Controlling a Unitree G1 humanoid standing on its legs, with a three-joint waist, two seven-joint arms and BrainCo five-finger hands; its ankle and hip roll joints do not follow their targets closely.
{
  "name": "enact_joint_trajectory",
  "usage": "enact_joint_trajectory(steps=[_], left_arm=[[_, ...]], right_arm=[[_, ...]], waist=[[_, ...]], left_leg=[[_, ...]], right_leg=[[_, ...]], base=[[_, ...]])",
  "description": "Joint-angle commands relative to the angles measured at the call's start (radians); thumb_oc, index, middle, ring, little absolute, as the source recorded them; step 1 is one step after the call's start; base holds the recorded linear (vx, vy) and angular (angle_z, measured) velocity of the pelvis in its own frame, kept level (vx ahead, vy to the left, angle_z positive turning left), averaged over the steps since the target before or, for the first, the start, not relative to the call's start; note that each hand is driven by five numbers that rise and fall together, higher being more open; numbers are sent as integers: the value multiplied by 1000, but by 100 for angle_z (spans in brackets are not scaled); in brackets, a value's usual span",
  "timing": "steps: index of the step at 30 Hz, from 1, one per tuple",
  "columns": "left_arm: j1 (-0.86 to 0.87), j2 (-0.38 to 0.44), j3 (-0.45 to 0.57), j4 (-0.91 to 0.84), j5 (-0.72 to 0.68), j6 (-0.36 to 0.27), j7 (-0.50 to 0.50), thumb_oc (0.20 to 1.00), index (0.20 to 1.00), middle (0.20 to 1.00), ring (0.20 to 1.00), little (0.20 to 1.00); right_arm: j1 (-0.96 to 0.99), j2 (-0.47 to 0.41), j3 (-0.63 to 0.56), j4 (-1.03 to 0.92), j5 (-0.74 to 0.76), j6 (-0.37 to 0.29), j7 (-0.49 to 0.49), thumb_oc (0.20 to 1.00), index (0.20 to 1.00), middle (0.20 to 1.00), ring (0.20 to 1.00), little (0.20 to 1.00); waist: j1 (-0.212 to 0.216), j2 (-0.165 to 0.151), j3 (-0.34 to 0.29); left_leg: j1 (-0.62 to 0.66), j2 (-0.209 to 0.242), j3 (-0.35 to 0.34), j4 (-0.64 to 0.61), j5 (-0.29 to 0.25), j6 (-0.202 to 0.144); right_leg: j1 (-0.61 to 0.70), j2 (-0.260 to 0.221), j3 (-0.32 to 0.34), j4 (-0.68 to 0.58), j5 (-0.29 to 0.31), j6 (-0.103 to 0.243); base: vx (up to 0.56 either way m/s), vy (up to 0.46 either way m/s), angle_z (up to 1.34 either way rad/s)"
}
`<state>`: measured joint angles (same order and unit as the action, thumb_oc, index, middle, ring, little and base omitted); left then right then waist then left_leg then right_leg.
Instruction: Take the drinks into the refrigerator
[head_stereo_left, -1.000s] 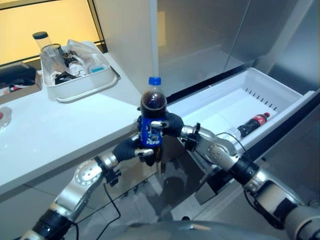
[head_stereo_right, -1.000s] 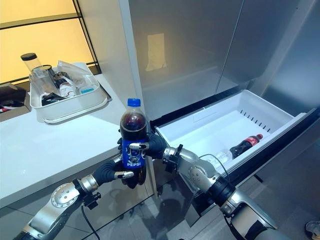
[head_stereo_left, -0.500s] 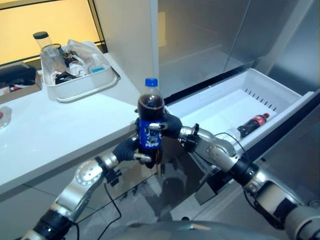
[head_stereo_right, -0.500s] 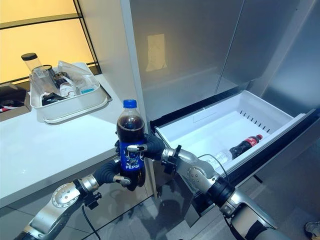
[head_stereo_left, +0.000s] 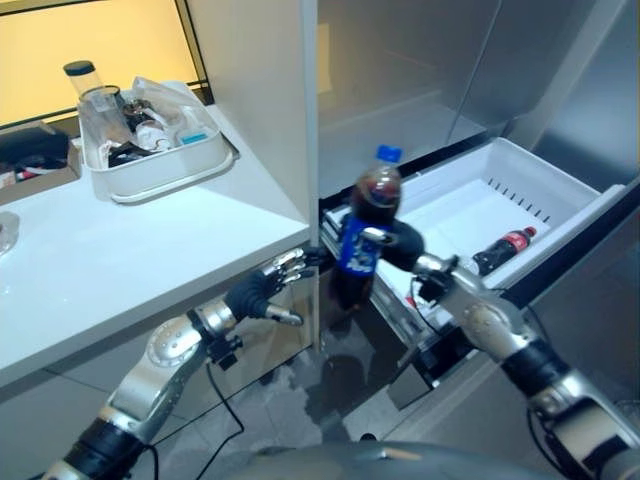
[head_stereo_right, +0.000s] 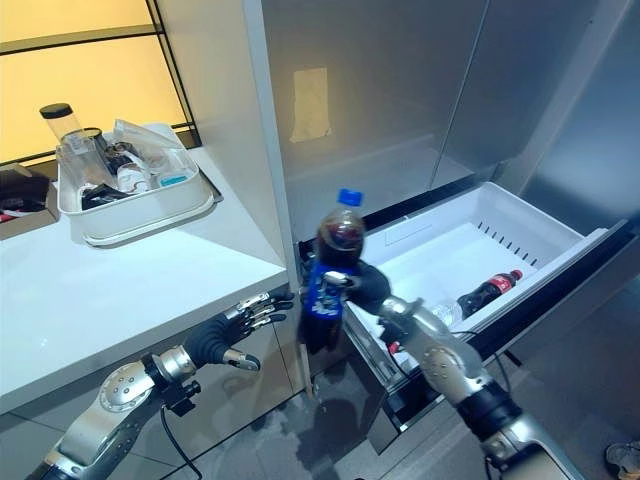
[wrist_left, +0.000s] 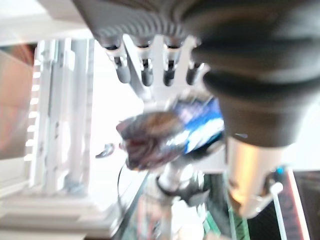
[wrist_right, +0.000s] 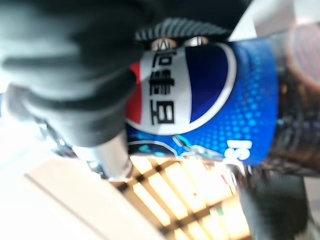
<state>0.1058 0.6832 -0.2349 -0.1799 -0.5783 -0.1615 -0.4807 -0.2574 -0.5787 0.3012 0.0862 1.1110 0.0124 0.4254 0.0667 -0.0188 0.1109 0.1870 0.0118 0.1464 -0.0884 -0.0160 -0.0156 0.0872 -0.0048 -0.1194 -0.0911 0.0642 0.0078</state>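
Observation:
A dark cola bottle (head_stereo_left: 362, 238) with a blue cap and blue label hangs tilted in the air at the near left corner of the open white fridge drawer (head_stereo_left: 560, 195). My right hand (head_stereo_left: 400, 245) is shut on its label (wrist_right: 200, 100). Just left of the bottle, below the counter's edge, my left hand (head_stereo_left: 265, 292) is open with its fingers (wrist_left: 145, 70) spread, apart from the bottle (wrist_left: 165, 132). A red-capped cola bottle (head_stereo_left: 503, 247) and a clear bottle (head_stereo_right: 443, 315) lie inside the drawer.
A white counter (head_stereo_left: 110, 260) runs along the left, carrying a white tub (head_stereo_left: 150, 170) of jars and packets. A tall white panel (head_stereo_left: 262, 90) stands between counter and fridge. Grey fridge doors (head_stereo_left: 420, 60) rise behind the drawer.
My left hand has let go of the blue-label bottle and opened. My right hand has carried the bottle right toward the drawer, tilting it.

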Motion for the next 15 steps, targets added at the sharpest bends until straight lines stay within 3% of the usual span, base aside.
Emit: enact_joint_trajectory(steps=[1, 4, 8, 10, 11, 12, 14, 15], left_arm=[[4, 12, 32, -42, -78, -34, -13, 1000, 1000, 1000, 1000, 1000], [70, -19, 103, -29, -127, -34, 1, 1000, 1000, 1000, 1000, 1000], [120, -60, 163, -4, -161, -37, 30, 1000, 1000, 1000, 1000, 1000], [164, -102, 223, 14, -161, -33, 49, 1000, 1000, 1000, 1000, 1000], [164, -103, 224, 14, -161, -33, 49, 1000, 1000, 1000, 1000, 1000], [175, -120, 241, 22, -158, -41, 52, 1000, 1000, 1000, 1000, 1000], [181, -134, 250, 28, -149, -48, 59, 1000, 1000, 1000, 1000, 1000], [193, -142, 256, 32, -146, -55, 63, 1000, 1000, 1000, 1000, 1000]], right_arm=[[-96, -41, -164, -91, 22, -172, -1, 200, 200, 200, 200, 200], [-57, -149, -282, -44, -71, -221, -51, 200, 200, 200, 200, 200], [-55, -207, -337, 10, -150, -257, -109, 200, 200, 200, 200, 200], [-63, -278, -391, 18, -356, -288, -170, 200, 200, 200, 200, 200], [-63, -278, -390, 18, -357, -288, -171, 200, 200, 200, 200, 200], [-87, -344, -397, 51, -499, -308, -210, 200, 200, 200, 200, 200], [-109, -377, -378, 81, -590, -316, -234, 200, 200, 200, 200, 200], [-125, -424, -361, 115, -707, -310, -256, 200, 200, 200, 200, 200]], waist=[[-15, -40, -16], [-15, -58, -12], [-9, -70, -6], [-3, -79, 1], [-3, -79, 1], [4, -88, 3], [7, -90, 7], [15, -98, 11]], left_leg=[[7, 14, -64, 1, -56, -15], [0, 16, -66, 1, -55, -15], [-6, 18, -68, 1, -54, -15], [-13, 19, -71, 1, -52, -13], [-13, 19, -71, 1, -52, -13], [-17, 18, -73, 1, -52, -12], [-19, 19, -73, 1, -52, -11], [-22, 18, -74, 1, -50, -11]], right_leg=[[16, -56, -54, 75, -21, 94], [10, -53, -61, 77, -19, 96], [3, -52, -61, 77, -17, 97], [-3, -50, -60, 77, -17, 97], [-3, -50, -60, 77, -17, 97], [-7, -48, -59, 76, -17, 98], [-9, -47, -59, 77, -17, 97], [-11, -46, -61, 76, -15, 97]], base=[[0, 0, 0], [0, 0, 0], [0, 0, 0], [0, 0, 0], [0, 0, 0], [0, 0, 0], [-7, -1, 2], [-9, -9, 3]])
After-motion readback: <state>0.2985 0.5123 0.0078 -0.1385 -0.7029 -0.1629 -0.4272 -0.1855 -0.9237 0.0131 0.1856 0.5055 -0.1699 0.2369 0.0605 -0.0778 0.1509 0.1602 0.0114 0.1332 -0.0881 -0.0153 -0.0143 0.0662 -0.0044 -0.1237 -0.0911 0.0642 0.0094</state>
